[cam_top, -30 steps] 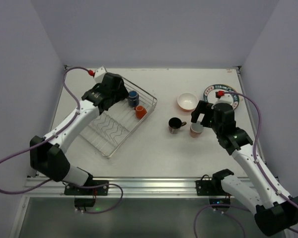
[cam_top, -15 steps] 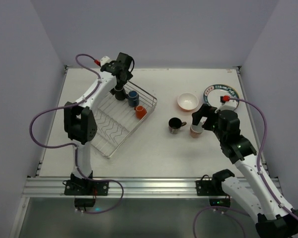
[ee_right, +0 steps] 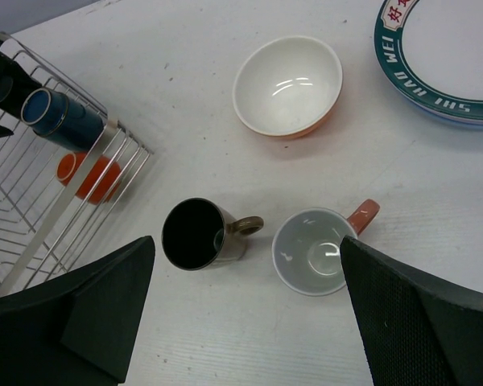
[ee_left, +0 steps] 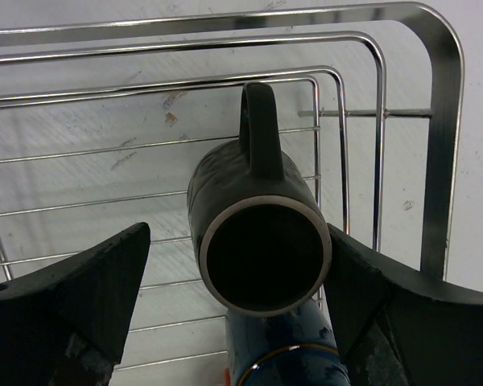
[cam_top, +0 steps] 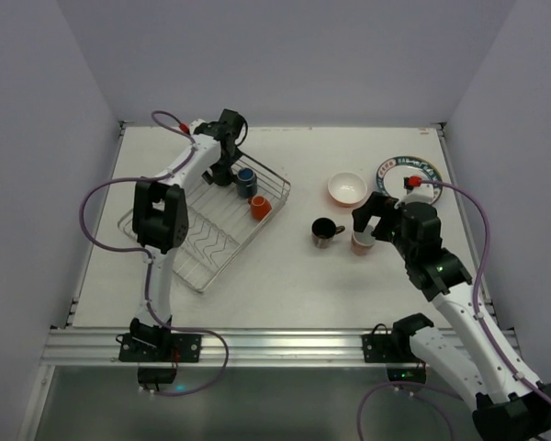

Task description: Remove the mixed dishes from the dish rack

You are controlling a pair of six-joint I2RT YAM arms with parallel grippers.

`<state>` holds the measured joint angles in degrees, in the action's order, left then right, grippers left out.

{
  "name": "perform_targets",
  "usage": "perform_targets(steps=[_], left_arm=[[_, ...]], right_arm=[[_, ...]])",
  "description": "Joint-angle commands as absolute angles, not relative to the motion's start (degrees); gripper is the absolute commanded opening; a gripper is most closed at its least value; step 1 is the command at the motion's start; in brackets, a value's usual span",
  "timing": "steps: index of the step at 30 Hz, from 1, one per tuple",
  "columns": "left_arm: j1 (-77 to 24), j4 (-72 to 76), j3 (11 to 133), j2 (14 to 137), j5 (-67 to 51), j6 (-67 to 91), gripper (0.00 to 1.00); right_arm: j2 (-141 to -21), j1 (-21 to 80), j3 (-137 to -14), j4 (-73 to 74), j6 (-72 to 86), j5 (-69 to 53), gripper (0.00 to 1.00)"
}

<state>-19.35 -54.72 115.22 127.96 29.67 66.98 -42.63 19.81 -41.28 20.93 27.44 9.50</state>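
We take it the 3 mugs left in the rack (cam_top: 195, 241) stand upright in its far corner. The black mug (ee_left: 258, 233) has its mouth toward the left wrist camera and its handle to one side, so its round body faces the fingers side-on. The left gripper (ee_left: 235, 241) straddles that body. Its jaws are spread wider than the mug, with a gap at one side and the other finger at or near the rim, and it grips nothing yet. The blue mug (ee_left: 286, 358) lies just beside the black one, and the orange mug (cam_top: 260, 207) is a little nearer.

The unloaded pieces stand apart on the table (cam_top: 285, 276): bowl (ee_right: 288, 84), plate (ee_right: 447, 56), brown mug (ee_right: 197, 233) and pink mug (ee_right: 314, 251), both mugs upright.

The left arm (cam_top: 179, 175) stretches to the rack's far corner with its wrist tipped down. The right arm (cam_top: 450, 285) is bent, and the right gripper (ee_right: 248, 241) hangs wide open and empty above the 2 mugs.
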Motion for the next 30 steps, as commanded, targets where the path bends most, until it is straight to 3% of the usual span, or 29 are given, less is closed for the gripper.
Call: perform_targets(steps=[1,11,25,30], left_arm=[[-18.1,-53.5,118.4,128.8,30.6,67.1,0.87],[-17.3,-52.6,117.3,130.2,30.7,67.1,0.71],[-17.3,-49.5,109.8,122.7,30.1,67.3,0.01],[-17.6,-48.6,107.0,118.7,29.4,67.2,0.00]], right_arm=[[-42.5,19.7,-41.0,18.2,27.4,9.1,0.99],[-42.5,19.7,-41.0,18.1,27.1,8.6,0.98],[-41.7,19.7,-40.6,17.9,26.7,8.5,0.98],[-41.7,19.8,-40.6,18.0,26.6,8.4,0.98]])
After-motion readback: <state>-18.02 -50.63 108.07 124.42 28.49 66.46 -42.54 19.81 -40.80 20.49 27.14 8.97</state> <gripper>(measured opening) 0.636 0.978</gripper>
